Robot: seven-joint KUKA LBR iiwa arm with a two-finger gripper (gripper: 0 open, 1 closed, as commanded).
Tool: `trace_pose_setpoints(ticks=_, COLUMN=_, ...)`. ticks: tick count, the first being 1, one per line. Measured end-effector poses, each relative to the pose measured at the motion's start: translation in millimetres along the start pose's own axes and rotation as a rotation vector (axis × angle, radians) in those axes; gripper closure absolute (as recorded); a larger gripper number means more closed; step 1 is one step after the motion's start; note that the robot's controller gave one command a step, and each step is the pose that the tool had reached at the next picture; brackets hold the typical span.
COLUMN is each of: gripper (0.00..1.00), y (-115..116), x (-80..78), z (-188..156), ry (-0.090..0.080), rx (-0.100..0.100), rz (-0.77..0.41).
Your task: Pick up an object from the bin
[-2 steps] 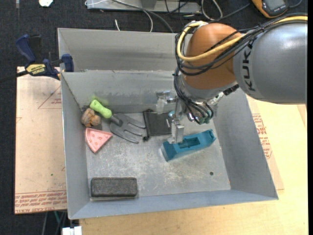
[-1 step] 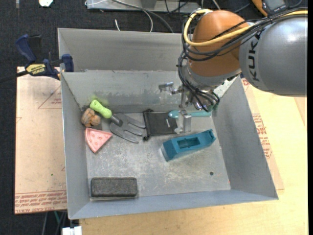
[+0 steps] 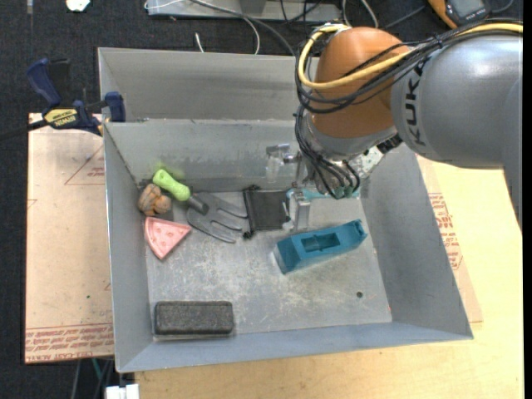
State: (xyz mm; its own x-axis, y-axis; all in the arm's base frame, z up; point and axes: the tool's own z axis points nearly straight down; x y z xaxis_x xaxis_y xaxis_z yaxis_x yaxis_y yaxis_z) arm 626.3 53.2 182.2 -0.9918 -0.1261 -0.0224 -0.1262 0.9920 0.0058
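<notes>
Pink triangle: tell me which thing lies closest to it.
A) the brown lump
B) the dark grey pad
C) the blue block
A: the brown lump sits just above the pink triangle, nearly touching its upper edge.

The grey arm [image 3: 470,90] reaches in from the right — orange wrist cover [image 3: 353,77] looped with cables [image 3: 304,56], gripper [image 3: 298,208] pointing downward.

In the bin [image 3: 332,306] the fork [image 3: 208,214] lies at left, the wedge [image 3: 166,237] just before it, the block [image 3: 194,317] near the front wall, the holder [image 3: 320,246] right of middle.
</notes>
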Motion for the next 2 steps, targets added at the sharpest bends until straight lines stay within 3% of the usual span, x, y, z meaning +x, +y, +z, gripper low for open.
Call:
trace_pose_setpoints(ticks=1, gripper=0.0, y=5, x=1.8, z=39, ry=-0.006, rx=0.002, rz=-0.172)
trace_pose_setpoints(ticks=2, gripper=0.0, y=-4, x=12.1, z=101, ry=-0.006, rx=-0.004, rz=-0.079)
